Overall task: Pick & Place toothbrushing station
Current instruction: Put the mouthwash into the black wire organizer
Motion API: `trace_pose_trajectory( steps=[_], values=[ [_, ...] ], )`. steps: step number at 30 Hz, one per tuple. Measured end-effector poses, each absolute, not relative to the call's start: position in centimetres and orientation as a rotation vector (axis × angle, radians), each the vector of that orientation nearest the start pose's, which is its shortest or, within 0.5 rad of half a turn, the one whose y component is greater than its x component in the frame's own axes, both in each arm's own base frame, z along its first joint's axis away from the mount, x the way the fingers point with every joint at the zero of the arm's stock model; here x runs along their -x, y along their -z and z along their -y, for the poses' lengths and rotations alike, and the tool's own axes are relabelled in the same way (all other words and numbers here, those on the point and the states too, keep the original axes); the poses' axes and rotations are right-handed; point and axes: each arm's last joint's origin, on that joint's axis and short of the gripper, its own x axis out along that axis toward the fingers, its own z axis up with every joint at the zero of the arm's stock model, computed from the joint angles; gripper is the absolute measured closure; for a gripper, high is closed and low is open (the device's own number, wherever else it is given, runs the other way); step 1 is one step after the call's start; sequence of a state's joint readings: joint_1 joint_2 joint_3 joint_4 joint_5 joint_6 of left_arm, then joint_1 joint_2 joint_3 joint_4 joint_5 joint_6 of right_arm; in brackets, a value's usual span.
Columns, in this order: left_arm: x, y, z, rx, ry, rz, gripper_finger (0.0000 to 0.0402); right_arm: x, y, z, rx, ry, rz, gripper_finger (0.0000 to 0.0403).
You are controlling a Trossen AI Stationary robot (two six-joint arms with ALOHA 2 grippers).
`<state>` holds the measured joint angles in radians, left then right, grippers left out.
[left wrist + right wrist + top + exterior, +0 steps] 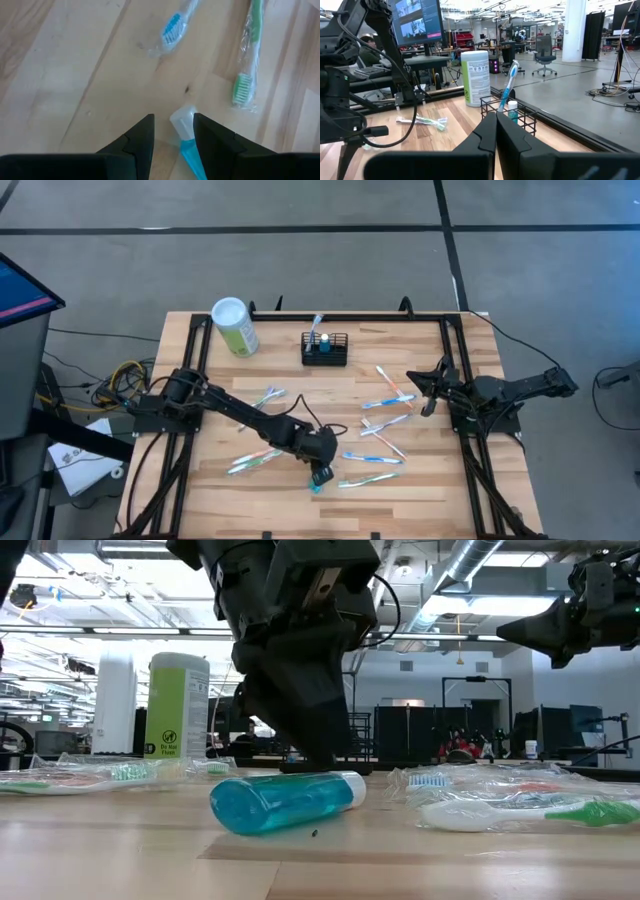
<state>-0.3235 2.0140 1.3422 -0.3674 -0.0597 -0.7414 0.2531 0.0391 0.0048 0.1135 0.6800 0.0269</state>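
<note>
The black wire-mesh basket [325,350] stands at the table's far middle with a toothbrush and a small bottle upright in it; it also shows in the right wrist view [512,112]. A teal bottle with a white cap [285,802] lies on its side on the wood near the front edge. My left gripper [320,465] is open just above it, one finger on either side of the cap end [183,122]. My right gripper [425,395] is shut and empty, held above the table's right side. My left gripper comes at the teal bottle from above, its fingers [212,142] astride the white cap end [183,122]. I cannot tell whether a finger touches it. The bottle lies flat on the table.
Several plastic-wrapped toothbrushes lie scattered over the wood, to the left [255,460], beside the bottle [370,478] and to the right [385,405]. A pale-green cylinder with a white lid [233,327] stands at the far left. Black frame rails run along the table's left and right sides.
</note>
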Motion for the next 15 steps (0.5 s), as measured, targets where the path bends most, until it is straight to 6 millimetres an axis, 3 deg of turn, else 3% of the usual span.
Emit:
trace_pose_trajectory(
  steps=[15],
  values=[
    [-39.33,-14.68,12.67,0.527,-0.146,-1.079,0.0270,-9.47,-17.26,-0.57,-0.063,0.426,0.077,0.0401]
  ],
)
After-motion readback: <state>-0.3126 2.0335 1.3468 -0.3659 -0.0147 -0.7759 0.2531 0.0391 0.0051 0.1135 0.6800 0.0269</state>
